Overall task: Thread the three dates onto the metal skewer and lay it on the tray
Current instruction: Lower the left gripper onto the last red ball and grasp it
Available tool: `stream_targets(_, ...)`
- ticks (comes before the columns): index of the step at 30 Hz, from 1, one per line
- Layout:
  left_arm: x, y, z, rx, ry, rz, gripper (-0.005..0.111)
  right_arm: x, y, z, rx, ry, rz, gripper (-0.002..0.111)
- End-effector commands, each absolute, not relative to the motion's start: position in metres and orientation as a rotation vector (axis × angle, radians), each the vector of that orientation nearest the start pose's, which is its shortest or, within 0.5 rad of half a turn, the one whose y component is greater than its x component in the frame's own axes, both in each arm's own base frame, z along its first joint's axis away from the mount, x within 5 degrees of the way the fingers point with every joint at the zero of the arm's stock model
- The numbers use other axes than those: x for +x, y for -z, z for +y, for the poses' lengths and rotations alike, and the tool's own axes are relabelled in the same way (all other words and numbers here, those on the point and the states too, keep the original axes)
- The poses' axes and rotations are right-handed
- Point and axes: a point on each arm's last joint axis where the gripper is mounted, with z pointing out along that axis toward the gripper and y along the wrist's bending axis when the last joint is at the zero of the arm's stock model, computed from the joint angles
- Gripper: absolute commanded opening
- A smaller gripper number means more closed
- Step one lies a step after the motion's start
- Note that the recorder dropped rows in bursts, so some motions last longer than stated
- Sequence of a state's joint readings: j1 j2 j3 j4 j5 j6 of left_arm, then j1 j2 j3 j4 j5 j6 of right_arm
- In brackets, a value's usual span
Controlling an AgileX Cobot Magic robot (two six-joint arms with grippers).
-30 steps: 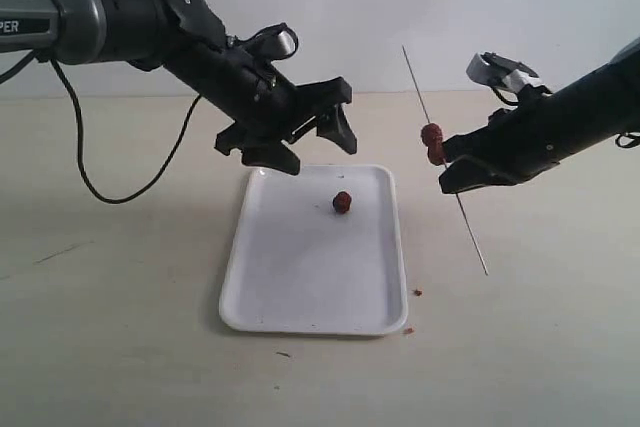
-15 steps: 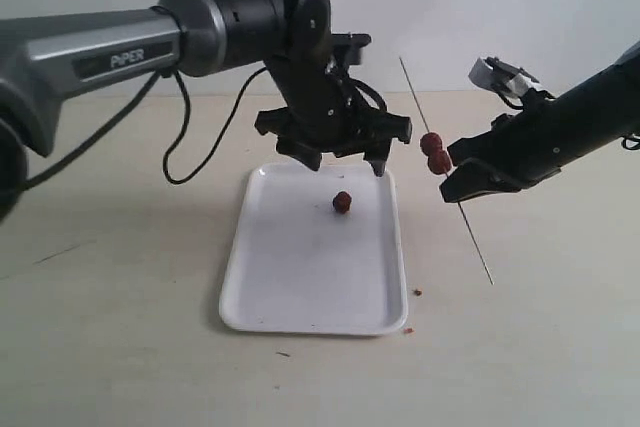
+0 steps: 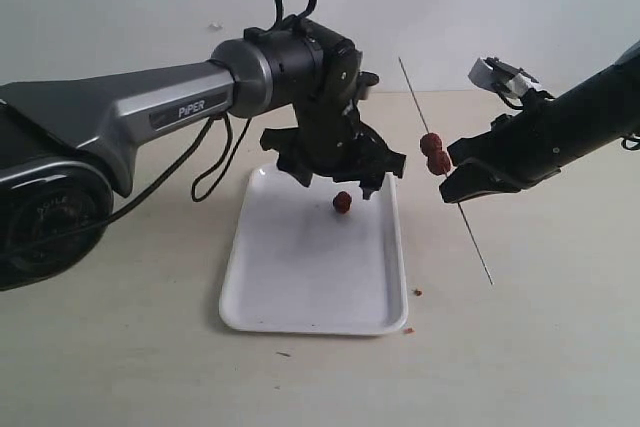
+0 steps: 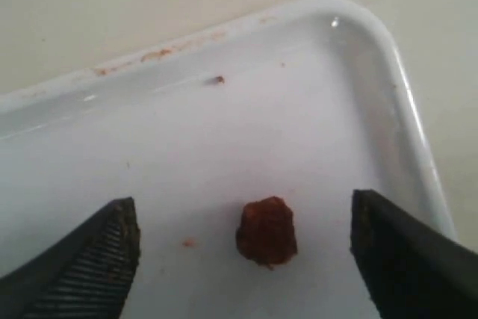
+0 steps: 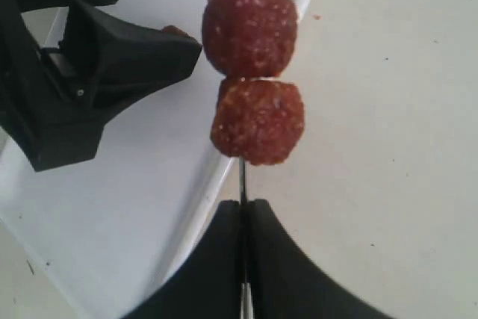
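Since two dates (image 3: 436, 152) already sit touching on the metal skewer (image 3: 476, 247), the right pincer (image 3: 450, 179) is clamped on the rod just below them, holding it tilted beside the tray (image 3: 300, 292). The third date (image 3: 343, 202) lies in the tray; the left pincer (image 3: 338, 182), jaws wide apart, straddles it from above, evidently to grasp it. A second ago that pincer hung farther left, higher; the skewer has barely shifted.

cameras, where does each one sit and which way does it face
exterior: off the robot, facing the tray; shows left arm, right arm, left gripper, right gripper
left wrist: on the left arm, looking down between its open fingers at the loose date
right wrist: on the right arm, looking along its shut fingers at the skewer with two dates
shared: exterior and right wrist both show the left gripper and tray
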State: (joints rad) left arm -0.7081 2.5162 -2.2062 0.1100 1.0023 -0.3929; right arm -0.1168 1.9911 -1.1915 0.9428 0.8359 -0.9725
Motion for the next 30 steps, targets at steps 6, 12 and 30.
stream_targets(6, 0.409, -0.129, -0.343, 0.452, 0.149, 2.768, 0.075, 0.379, -0.153, 0.009, -0.263, -0.8, 2.618, 0.0)
stream_targets(12, 0.408, -0.128, -0.343, 0.422, 0.161, 2.779, 0.075, 0.379, -0.153, 0.009, -0.266, -0.8, 2.617, 0.0)
stream_targets(30, 0.404, -0.113, -0.346, 0.443, 0.128, 2.809, 0.056, 0.379, -0.154, 0.009, -0.269, -0.805, 2.618, 0.0)
